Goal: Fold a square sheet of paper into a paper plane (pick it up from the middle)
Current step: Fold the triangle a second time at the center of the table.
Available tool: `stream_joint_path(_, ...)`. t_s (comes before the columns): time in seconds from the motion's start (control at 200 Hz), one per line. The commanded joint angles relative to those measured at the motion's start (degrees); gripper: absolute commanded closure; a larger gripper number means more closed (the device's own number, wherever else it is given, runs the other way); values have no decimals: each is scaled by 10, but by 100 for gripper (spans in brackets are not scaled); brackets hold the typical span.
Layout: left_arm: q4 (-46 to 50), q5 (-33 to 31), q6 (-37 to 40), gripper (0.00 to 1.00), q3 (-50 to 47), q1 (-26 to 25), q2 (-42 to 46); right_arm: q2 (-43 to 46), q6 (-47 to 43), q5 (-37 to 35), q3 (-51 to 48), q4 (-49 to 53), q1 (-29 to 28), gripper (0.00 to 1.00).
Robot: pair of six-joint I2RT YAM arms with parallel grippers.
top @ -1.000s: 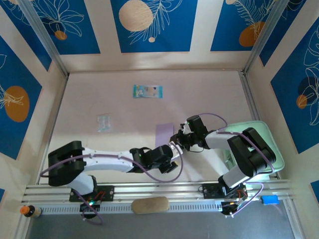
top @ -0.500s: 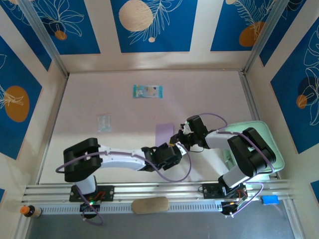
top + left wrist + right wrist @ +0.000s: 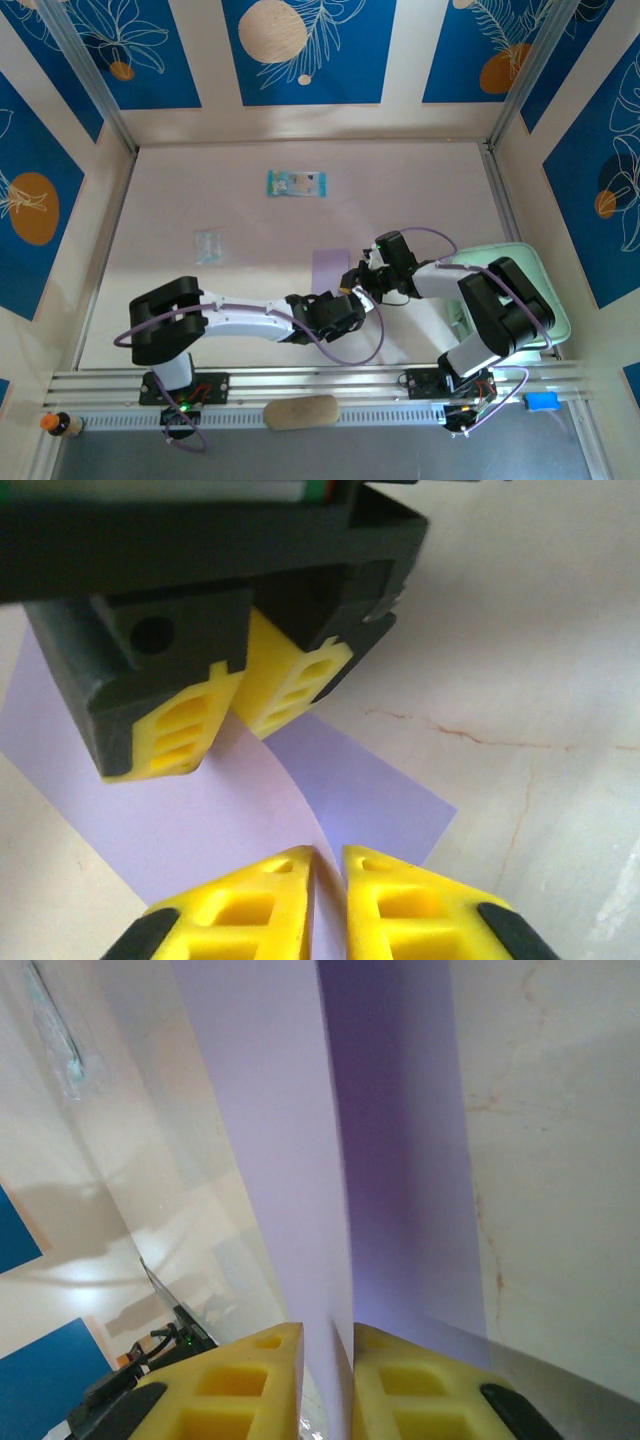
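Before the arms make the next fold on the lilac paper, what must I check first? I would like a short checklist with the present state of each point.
1. Left pincer closed on the sheet of paper: ok, its tips pinch a raised ridge.
2. Right pincer has the sheet between its fingers: ok. How firmly it holds, cannot tell.
3. The two pincers are apart from each other: ok, a stretch of paper lies between them.
4. Plane shape finished: not ok, the sheet shows one raised fold and a wide flat part on the table.
5. Small printed packet away from the sheet: ok.
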State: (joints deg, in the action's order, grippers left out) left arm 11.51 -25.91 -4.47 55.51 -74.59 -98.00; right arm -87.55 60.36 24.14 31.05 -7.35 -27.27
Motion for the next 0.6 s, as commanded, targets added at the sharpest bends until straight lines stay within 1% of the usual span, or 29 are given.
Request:
stream_joint_path(0.0,16,28,-21,94,12,10,19,34,-14,-10,7,38,8,79)
stream_joint_path(0.075,15,70,-43,100,8,25,28,64,-19,-34,2,70,13,74)
stream_joint_path(0.135,9,124,-62,100,2,46,39,93,-22,-57,-5,101,20,69)
stream_joint_path(0.185,-3,176,-79,100,-5,66,48,122,-23,-70,-12,121,26,67)
stream_joint_path(0.275,-35,289,-112,100,-18,106,61,180,-21,-96,-30,160,37,66)
stream_joint_path(0.35,-58,357,-144,100,-22,133,62,232,-20,-113,-45,189,46,64)
stream_joint_path(0.44,-83,406,-173,100,-26,155,55,287,-20,-117,-62,214,55,63)
stream_joint_path(0.51,-102,431,-194,100,-27,166,49,322,-18,-116,-77,222,56,64)
stream_joint_path(0.595,-117,446,-212,100,-26,173,38,353,-11,-106,-100,213,55,69)
